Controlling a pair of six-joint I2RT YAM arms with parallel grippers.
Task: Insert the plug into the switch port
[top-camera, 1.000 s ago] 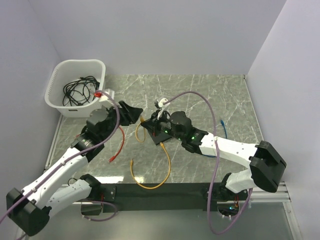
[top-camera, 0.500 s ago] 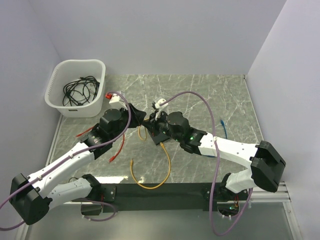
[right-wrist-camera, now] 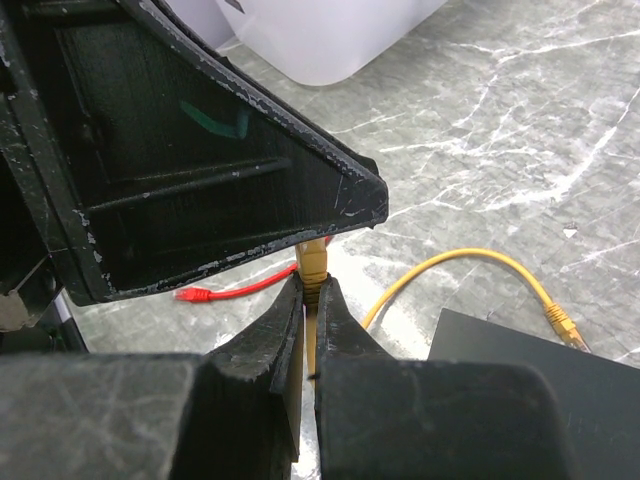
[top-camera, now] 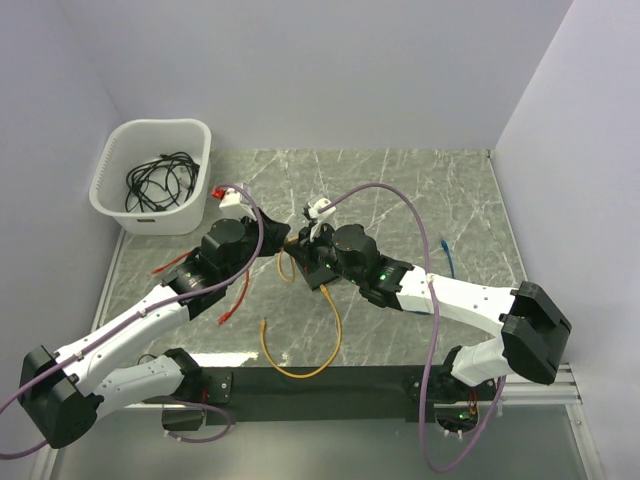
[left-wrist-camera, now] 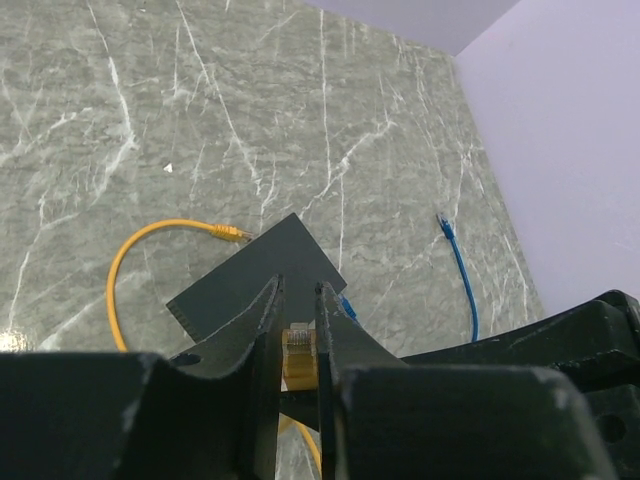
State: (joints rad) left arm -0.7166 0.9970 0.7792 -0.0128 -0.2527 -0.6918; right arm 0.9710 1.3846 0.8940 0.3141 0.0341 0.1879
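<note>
Since a second ago, the left gripper (top-camera: 282,238) has stayed beside the right gripper (top-camera: 303,254). Its fingers have been narrowed onto the yellow cable plug (left-wrist-camera: 298,342), which fills their gap. The right gripper is kept clamped on the yellow cable (top-camera: 339,330) just below that plug. The flat matte-black rectangular switch (left-wrist-camera: 262,277) lies on the marble table (top-camera: 400,190) directly beneath both grippers. One switch, one basket, two yellow cables, one red cable (top-camera: 238,297) and one blue cable (top-camera: 447,258) are counted.

Black switch (left-wrist-camera: 262,272), yellow plug (left-wrist-camera: 298,346), grey white-veined table (left-wrist-camera: 200,100).
</note>
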